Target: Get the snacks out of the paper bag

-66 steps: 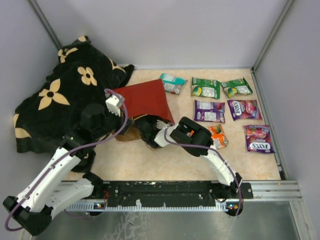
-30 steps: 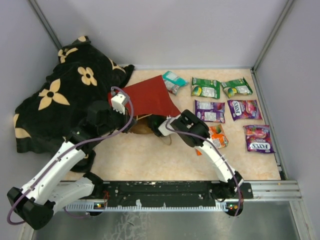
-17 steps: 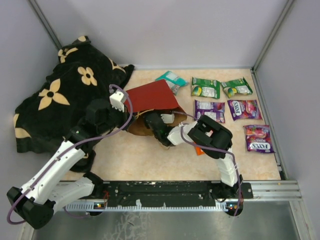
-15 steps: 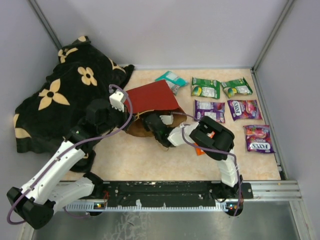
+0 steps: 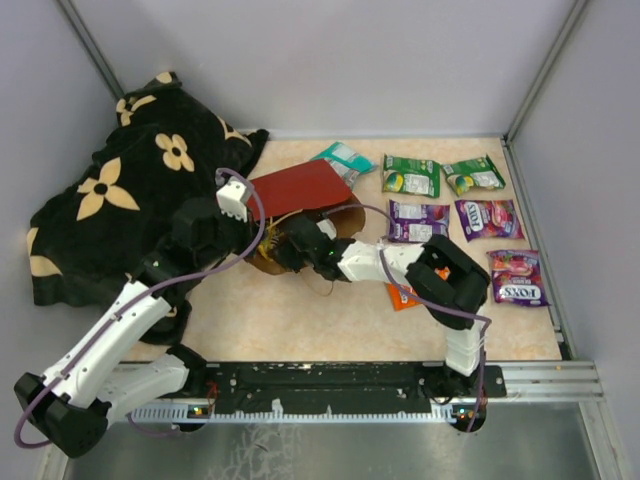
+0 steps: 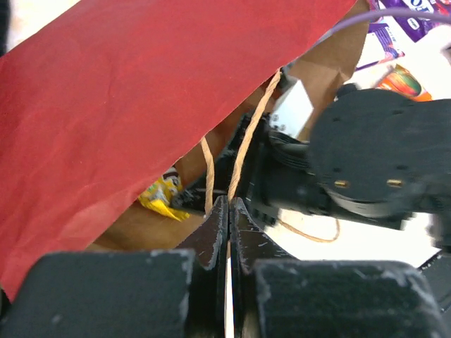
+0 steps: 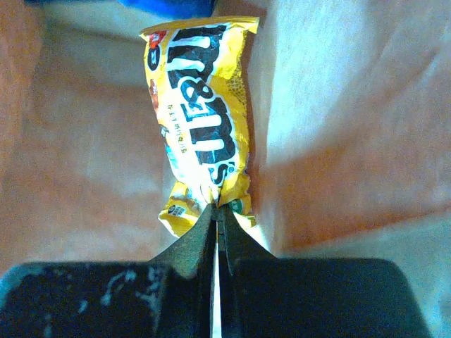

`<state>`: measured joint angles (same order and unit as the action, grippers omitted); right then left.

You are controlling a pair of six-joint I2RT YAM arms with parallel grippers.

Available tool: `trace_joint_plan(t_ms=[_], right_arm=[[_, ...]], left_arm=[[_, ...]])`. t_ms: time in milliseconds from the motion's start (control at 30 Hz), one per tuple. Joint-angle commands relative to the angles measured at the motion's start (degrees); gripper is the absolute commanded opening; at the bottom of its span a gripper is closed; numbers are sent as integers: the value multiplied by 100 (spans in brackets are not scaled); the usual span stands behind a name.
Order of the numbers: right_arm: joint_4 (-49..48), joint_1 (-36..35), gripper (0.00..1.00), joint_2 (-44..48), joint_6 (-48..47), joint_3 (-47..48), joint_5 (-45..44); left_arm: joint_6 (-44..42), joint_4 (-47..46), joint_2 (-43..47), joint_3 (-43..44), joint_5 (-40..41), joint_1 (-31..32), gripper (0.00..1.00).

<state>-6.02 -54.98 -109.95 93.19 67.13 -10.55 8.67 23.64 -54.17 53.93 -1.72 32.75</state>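
The red paper bag lies on its side, brown mouth toward the arms. My left gripper is shut on its thin cord handle, holding the mouth up, with the red wall above. My right gripper reaches inside the bag and is shut on the lower edge of a yellow M&M's packet, also visible from the left wrist as a yellow packet. A blue packet edge lies deeper in. Outside lie teal, green, purple, pink-red and orange snacks.
A black flower-patterned blanket is heaped at the left, touching the bag's back. A second green packet and a second purple one lie in the rows at the right. Grey walls close the table on three sides.
My right gripper has moved back toward the bag's mouth, while its elbow swung right past the orange packet. The bag's red face now looks flatter. The left arm has barely moved.
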Motion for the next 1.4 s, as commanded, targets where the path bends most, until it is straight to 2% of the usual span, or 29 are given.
trace_joint_plan(t_ms=[0,233,367,500,567,800,867,967,1033,1233,1367], right_arm=[[1330,-122,0,857,-804,161,796],[1978,-377,0,1869,-1249,-736,1276],[2549,-605,0,2155,-1663,-915,1580],[3700,-1092,0,2708,-2192,-777,993],[4469,-1263,0,3023,-2663,-546,687],[5810,-1190,0,4428,-4839,-192,861],[6143,-860,0,4686,-5351,-165,1011],[6368,111,0,4889,-5880,-246,1460],[6190,920,0,4997,-6255,-322,2061],[5423,3130,0,5013,-6879,-271,2334],[4676,4521,0,4827,-6928,-470,3144]], left_arm=[[-164,-174,-26,-71,356,12,0],[-303,-294,-87,-301,596,14,0],[-317,-273,-163,-322,624,12,0],[-354,-260,-169,-409,678,12,0],[-373,-234,-157,-470,706,12,0],[-422,-93,-98,-570,743,12,0],[-436,-105,-58,-564,759,12,0],[-452,-105,-41,-533,818,4,0],[-462,-84,-34,-534,852,3,0],[-463,-78,-25,-590,830,3,0],[-488,-79,-95,-563,747,3,0]])
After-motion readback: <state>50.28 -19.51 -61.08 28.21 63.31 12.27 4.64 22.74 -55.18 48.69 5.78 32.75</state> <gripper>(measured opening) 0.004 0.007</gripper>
